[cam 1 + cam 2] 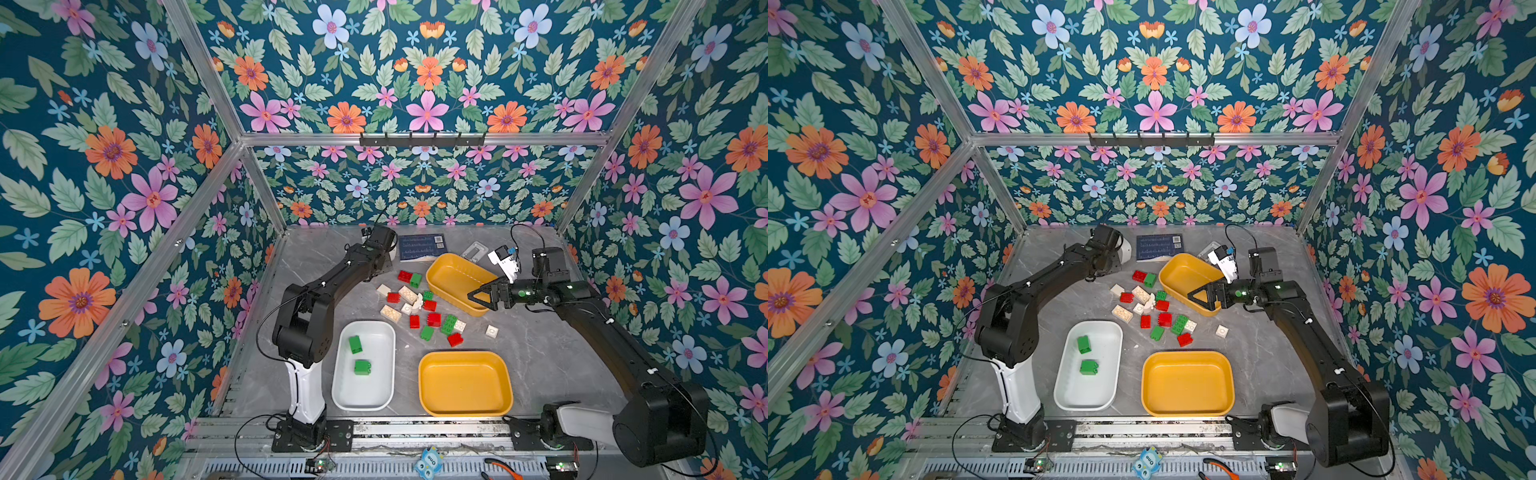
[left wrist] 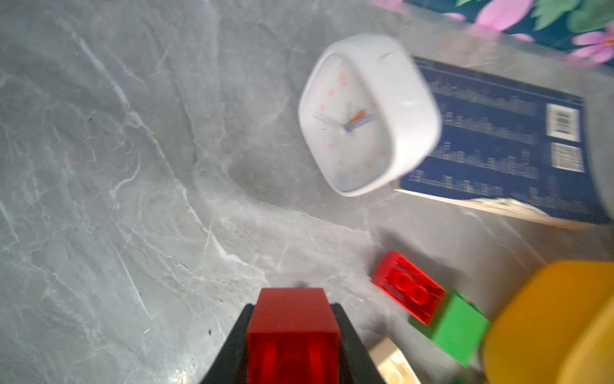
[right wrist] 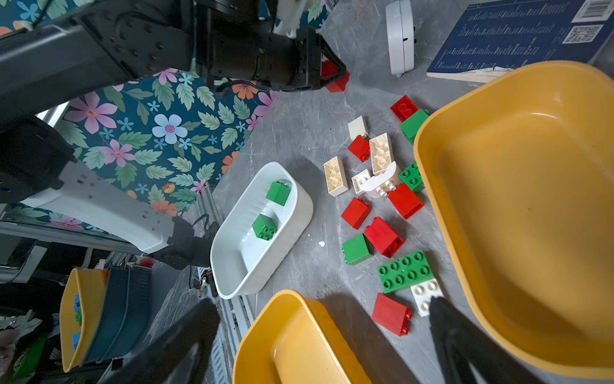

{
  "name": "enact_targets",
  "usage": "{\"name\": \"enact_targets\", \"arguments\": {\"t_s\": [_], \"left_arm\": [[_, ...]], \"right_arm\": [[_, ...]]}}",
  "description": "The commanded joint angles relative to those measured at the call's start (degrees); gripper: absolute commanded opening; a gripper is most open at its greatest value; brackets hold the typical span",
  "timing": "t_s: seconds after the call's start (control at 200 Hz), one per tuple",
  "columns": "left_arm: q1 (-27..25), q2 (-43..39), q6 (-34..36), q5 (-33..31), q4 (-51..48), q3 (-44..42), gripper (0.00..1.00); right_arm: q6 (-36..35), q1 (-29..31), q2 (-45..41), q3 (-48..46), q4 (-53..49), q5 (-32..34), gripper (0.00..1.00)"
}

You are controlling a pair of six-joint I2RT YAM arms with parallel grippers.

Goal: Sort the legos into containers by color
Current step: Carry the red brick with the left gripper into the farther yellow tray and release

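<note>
A glossy red plastic brick (image 2: 292, 312), smooth-sided and blocky, was clamped between the black jaws of the left pincer (image 2: 291, 309). It was held over the grey, marble-veined table (image 2: 133, 166), well beyond the shallow white rounded-rectangle plastic tub (image 1: 368, 392). In both top views that pincer was largely hidden under the left arm (image 1: 332, 278).

Two green studded bricks (image 1: 355, 344) were seen inside the white tub, apart from each other. The loose bricks (image 1: 415, 307), red, green and cream, square and oblong, were scattered just past the white tub's far right corner, several touching.

A mustard-yellow tub (image 1: 465, 386) of the same rounded shape was set just right of the white tub. A second mustard-yellow tub (image 1: 449, 274) was placed beyond the scatter. Over its near rim the right pincer (image 3: 322, 304) was held with its fingers spread wide.

Farther still from the white tub, a white rounded-square clock (image 2: 365, 113) was stood on edge just beside a flat dark-blue book (image 2: 491, 143).
</note>
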Motion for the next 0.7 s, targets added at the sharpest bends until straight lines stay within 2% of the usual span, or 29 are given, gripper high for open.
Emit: {"name": "enact_targets", "arguments": {"t_s": [0.0,0.175,0.42,0.6,0.695], "left_arm": [[-2.32,-2.22,4.92,6.54,-3.29,1.79,0.29],[-7.65,-1.95,7.14,15.28,-0.08,5.37,0.28],[-11.18,5.74,9.28,24.2,11.43,9.22,0.28],[-12.02,12.74,10.14,25.15,12.59,13.74,0.3],[-12.02,15.2,10.53,23.81,12.32,15.21,0.39]], "right_arm": [[1.81,-0.48,-0.24,-0.56,1.65,-1.2,0.99],[4.12,-2.13,-1.09,-1.98,4.36,-1.59,0.99],[4.53,-2.95,-2.3,-2.7,4.18,-1.02,0.99],[4.4,-2.99,-3.17,-2.91,3.25,-0.17,0.99],[4.03,-3.1,-3.55,-3.14,2.49,0.35,0.99]]}}
